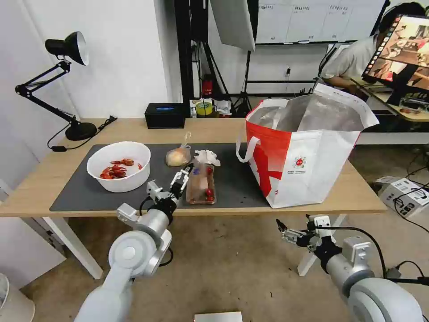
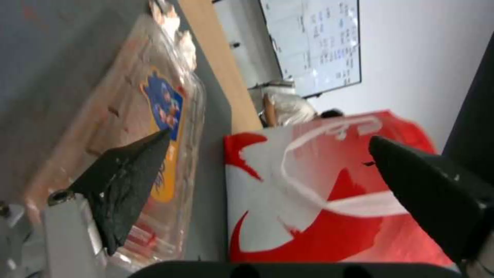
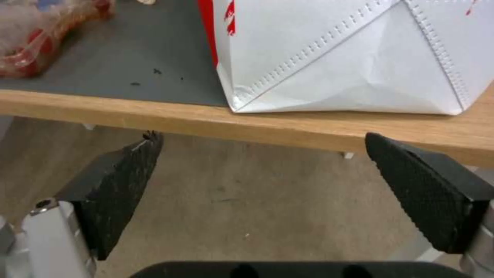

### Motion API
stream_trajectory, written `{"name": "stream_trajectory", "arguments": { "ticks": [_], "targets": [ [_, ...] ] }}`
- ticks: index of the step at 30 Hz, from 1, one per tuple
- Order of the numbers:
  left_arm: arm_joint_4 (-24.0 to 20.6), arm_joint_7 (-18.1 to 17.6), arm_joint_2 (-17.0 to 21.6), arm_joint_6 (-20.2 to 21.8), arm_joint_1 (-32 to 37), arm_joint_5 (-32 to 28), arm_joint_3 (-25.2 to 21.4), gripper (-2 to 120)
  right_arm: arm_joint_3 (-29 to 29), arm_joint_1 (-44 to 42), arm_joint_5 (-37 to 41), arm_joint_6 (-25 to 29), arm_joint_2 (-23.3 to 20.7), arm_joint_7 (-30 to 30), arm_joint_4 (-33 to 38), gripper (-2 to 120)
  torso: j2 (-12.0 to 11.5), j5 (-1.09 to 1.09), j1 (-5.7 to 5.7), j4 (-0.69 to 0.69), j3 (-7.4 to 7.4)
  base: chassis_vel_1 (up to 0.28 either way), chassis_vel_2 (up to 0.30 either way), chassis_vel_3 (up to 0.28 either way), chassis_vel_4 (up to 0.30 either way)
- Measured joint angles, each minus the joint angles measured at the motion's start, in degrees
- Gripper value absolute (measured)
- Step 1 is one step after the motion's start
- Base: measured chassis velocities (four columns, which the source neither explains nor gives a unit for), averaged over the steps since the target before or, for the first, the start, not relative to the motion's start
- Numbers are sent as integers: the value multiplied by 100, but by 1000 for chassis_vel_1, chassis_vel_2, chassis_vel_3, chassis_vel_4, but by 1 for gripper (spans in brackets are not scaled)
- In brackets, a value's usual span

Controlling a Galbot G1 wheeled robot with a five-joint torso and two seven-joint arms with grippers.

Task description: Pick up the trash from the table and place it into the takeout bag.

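Nearest to you, the right gripper [image 1: 286,233] hangs below the table's front edge with its jaws wide apart and nothing between them; in its wrist view the takeout bag [image 3: 360,58] stands just above on the table [image 3: 308,129]. Leave that arm parked where it is.

Your left gripper [image 1: 182,175] is over the dark mat [image 1: 76,188], at the left side of the clear hinged tray [image 1: 202,184]. Its jaws are apart, and the wrist view shows one fingertip [image 2: 131,181] in front of the tray's lid without touching it, the other out in the air toward the bag. The tray is not yet gripped, I judge. Thin plastic like this will likely flex and slip, so straddle one long rim, close gently, and lift level so the red bits stay inside. Watch the hinge: a pinch on the lid alone could pop it open.

Just beyond the tray lie the crumpled tissue [image 1: 207,157] and the knotted clear bag [image 1: 178,155] with its yellowish lump, close together; keep your fingers clear of both as you close. To the left sits the white bowl [image 1: 119,165] with crayfish shells. The takeout bag stands open to the right of the tray, its mouth well above the tabletop, so plan a high carry over the near rim and loop handle [image 1: 246,150].
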Motion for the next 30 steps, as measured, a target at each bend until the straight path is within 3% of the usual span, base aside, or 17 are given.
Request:
{"name": "stream_trajectory", "arguments": {
  "ticks": [4, 9, 11, 12, 15, 16, 19, 20, 23, 30],
  "targets": [
    [32, 39, 54, 90, -32, 290, 93, 100, 47, -54, 42, 47, 5, -22, 46, 100, 0, 0, 0, 0, 0, 0, 0, 0, 0],
    [52, 392, 461, 259, -156, 1239, 200, 100, 119, -83, 164, 114, -8, -81, 98, 100, 1, -1, 0, 1, 0, 0, 0, 0, 0],
    [148, 893, 816, 291, -247, 1903, 251, 100, 128, -69, 293, 164, -24, -92, 105, 100, 0, -1, 0, 0, 0, 0, 0, 0, 0],
    [148, 893, 816, 291, -247, 1903, 251, 100, 128, -69, 293, 164, -24, -92, 105, 100, 0, -1, 0, 0, 0, 0, 0, 0, 0],
    [381, 2008, 1397, 230, -331, 3065, 288, 99, 91, 26, 729, 254, -52, -92, 115, 100, 1, -1, 0, 0, 0, 0, 0, 0, 0],
    [381, 2008, 1397, 230, -331, 3065, 288, 99, 91, 26, 729, 254, -52, -92, 115, 100, 1, -1, 0, 0, 0, 0, 0, 0, 0],
    [652, 3035, 2036, 41, -435, 4230, 311, 93, -7, 188, 1160, 335, -90, -76, 121, 100, 1, -2, 0, 2, 0, 0, 0, 0, 0],
    [652, 3035, 2036, 41, -435, 4230, 311, 93, -7, 188, 1160, 335, -90, -76, 121, 100, 1, -2, 0, 2, 0, 0, 0, 0, 0],
    [898, 3749, 2444, -178, -608, 4758, 377, 83, -120, 309, 1462, 393, -111, -61, 105, 100, 1, -1, 0, 1, 0, 0, 0, 0, 0],
    [1396, 4253, 2638, -294, -1101, 4848, 842, 60, -267, 442, 1948, 544, -112, -117, 62, 100, 1, -1, 0, 0, 0, 0, 0, 0, 0]
  ]
}}
